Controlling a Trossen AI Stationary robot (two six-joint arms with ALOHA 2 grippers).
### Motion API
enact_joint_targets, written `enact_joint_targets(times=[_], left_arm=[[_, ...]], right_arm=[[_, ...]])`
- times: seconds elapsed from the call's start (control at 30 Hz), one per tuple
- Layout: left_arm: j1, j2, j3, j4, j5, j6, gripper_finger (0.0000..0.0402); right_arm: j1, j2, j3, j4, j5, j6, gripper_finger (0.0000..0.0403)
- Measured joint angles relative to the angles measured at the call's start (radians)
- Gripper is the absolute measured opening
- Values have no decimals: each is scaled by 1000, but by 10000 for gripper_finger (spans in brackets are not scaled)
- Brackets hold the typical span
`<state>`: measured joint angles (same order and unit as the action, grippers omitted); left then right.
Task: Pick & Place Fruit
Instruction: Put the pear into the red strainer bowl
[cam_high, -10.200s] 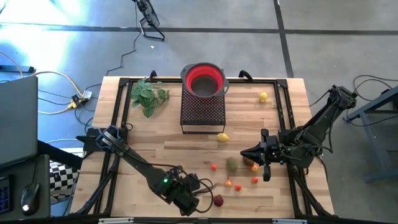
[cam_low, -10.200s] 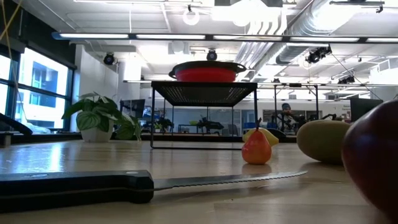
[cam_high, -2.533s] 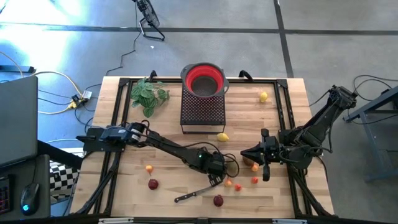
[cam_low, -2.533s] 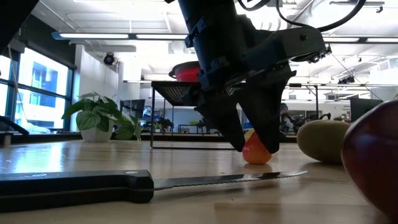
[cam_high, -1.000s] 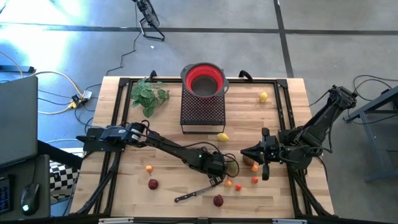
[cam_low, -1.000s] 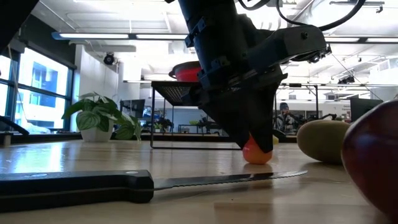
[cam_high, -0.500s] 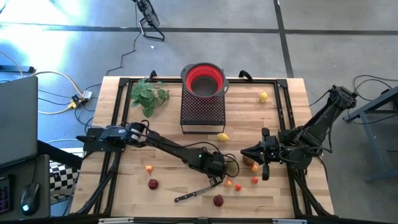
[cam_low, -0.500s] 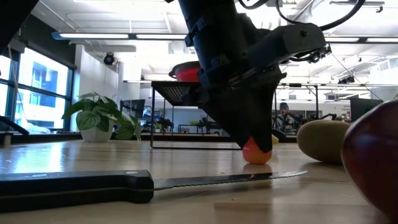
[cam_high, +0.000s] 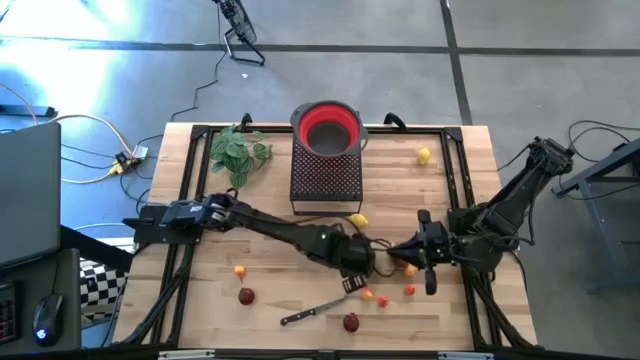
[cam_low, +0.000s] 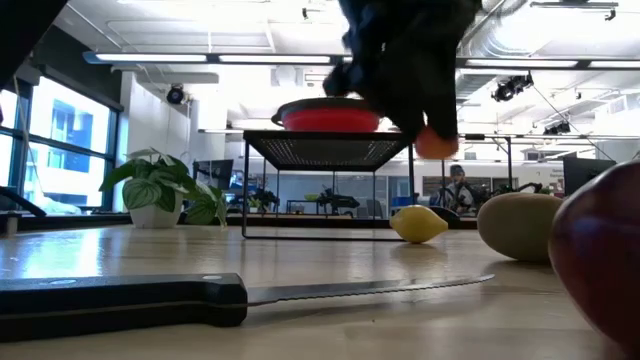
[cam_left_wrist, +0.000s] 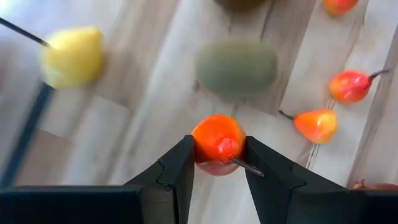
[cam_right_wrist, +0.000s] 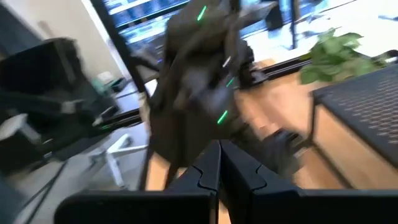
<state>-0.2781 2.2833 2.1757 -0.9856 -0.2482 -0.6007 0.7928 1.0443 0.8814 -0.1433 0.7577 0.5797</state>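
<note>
Lying nearest on the bench (cam_low: 330, 320), a black-handled knife (cam_low: 120, 300) points toward small orange-red fruits. Above it, the left end effector (cam_left_wrist: 216, 163) pinches a small orange-red fruit (cam_left_wrist: 217, 142), lifted clear. Farther off, the right end effector (cam_right_wrist: 219, 163) moves with fingers together.

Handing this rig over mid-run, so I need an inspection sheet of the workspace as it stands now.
Surface: wooden table, black frame around its edges.
Job's things: orange fruit lifted clear of the table; lemon beside the mesh stand; green oval fruit, small orange and red pieces, dark red balls loose on the wood; red colander on the stand.
Clutter: knife, leafy sprig.
Grippers: left gripper shut on the orange fruit; right gripper shut, at the table's right side.
Cables: yellow and white leads off the left edge.
Surroundings: grey floor, monitor left.
</note>
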Motion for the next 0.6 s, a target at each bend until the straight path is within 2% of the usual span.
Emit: enact_joint_targets(times=[0.23,0.33,0.6], left_arm=[[41,-1,183,-162,-38,71,122],[59,-44,162,-162,-48,97,122],[106,-108,164,-200,-87,138,122]], right_arm=[[67,-25,0,24,-80,0,3],[104,-44,0,24,-109,0,3],[195,-84,0,19,-84,-7,3]])
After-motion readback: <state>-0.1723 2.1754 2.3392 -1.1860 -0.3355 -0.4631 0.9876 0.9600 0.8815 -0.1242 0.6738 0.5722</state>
